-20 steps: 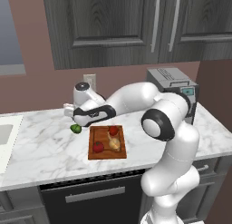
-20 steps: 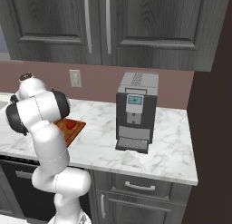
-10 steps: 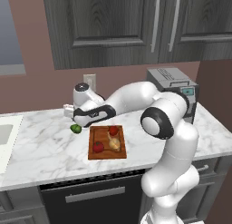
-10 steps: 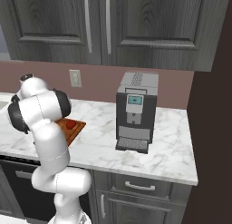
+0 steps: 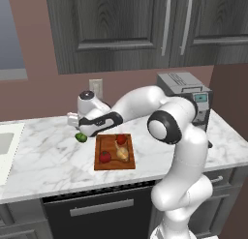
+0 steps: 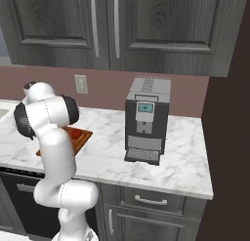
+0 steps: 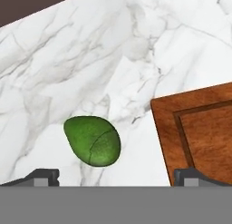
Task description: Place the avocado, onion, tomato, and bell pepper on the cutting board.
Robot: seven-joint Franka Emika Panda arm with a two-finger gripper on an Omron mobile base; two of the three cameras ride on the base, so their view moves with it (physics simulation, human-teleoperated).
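My two-finger gripper hangs over the white marble counter with its jaws spread wide and nothing between them. Just ahead of the tips lies the small, smooth oval green avocado, resting on the bare marble near the back left corner of the flat reddish-brown wooden cutting board, close to it but not touching. In the left base view the avocado sits just off that same corner, with my hand poised above it.

On the cutting board I count three things: a red round item toward the back edge, another red one near the front left corner, and the tan-yellow onion with its thin stalk beside them. I cannot tell which red one is the tomato and which the bell pepper.

So I judge three of four placed. Only the avocado is left: come down, close on it, carry it onto the board.
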